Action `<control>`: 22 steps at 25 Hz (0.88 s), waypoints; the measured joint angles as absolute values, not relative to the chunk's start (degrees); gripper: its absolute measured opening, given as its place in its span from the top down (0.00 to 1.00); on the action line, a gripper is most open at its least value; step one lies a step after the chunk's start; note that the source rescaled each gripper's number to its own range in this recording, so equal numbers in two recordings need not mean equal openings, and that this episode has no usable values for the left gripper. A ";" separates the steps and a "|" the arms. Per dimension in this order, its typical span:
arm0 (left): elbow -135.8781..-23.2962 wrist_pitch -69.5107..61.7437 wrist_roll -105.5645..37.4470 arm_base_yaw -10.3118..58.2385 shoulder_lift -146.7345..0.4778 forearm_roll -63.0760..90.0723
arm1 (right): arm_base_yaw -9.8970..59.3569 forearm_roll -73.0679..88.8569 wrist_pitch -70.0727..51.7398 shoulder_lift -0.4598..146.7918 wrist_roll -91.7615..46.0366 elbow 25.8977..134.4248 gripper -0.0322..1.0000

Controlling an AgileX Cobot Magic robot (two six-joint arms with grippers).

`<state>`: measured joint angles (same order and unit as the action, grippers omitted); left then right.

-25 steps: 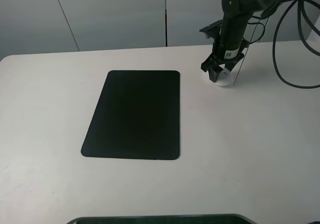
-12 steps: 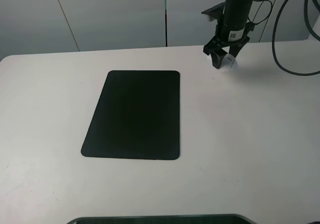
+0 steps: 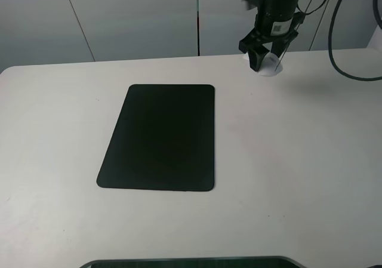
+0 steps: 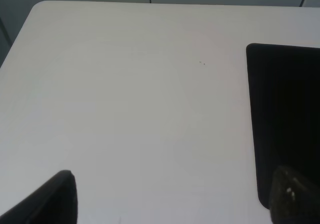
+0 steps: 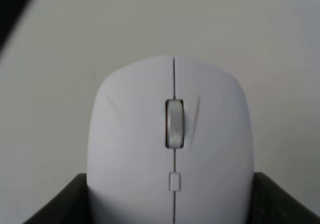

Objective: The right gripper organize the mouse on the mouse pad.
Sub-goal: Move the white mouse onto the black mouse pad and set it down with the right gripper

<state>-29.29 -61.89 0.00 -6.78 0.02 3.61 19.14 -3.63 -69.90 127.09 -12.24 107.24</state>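
My right gripper (image 3: 265,64) is shut on the white mouse (image 3: 272,68) and holds it in the air over the table's far right part, well apart from the black mouse pad (image 3: 158,136). In the right wrist view the mouse (image 5: 172,134), with its grey scroll wheel, fills the frame between the two black fingers (image 5: 57,204). The pad lies flat at the table's middle left with nothing on it. In the left wrist view my left gripper (image 4: 175,201) is open and empty beside the pad's edge (image 4: 285,114).
The white table (image 3: 298,172) reaches to its far edge just behind the held mouse. Grey wall panels (image 3: 131,17) stand behind it. Black cables (image 3: 340,59) hang at the far right. A dark object's edge (image 3: 191,262) shows at the near side.
My right gripper has lifted the mouse off the table and carried it up and slightly back. The mouse pad has not moved.
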 joint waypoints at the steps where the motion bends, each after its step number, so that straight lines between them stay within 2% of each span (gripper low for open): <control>1: -29.29 -61.89 0.00 -6.78 0.02 3.61 | 20.18 -3.64 -69.90 127.00 -11.84 107.24 0.97; 15: -29.29 -61.89 0.00 -6.78 0.02 3.61 | 34.14 -2.06 -69.90 127.00 2.51 107.24 0.97; 22: -29.29 -61.89 0.00 -6.78 0.02 3.61 | 37.22 0.67 -67.61 127.00 12.71 107.24 0.97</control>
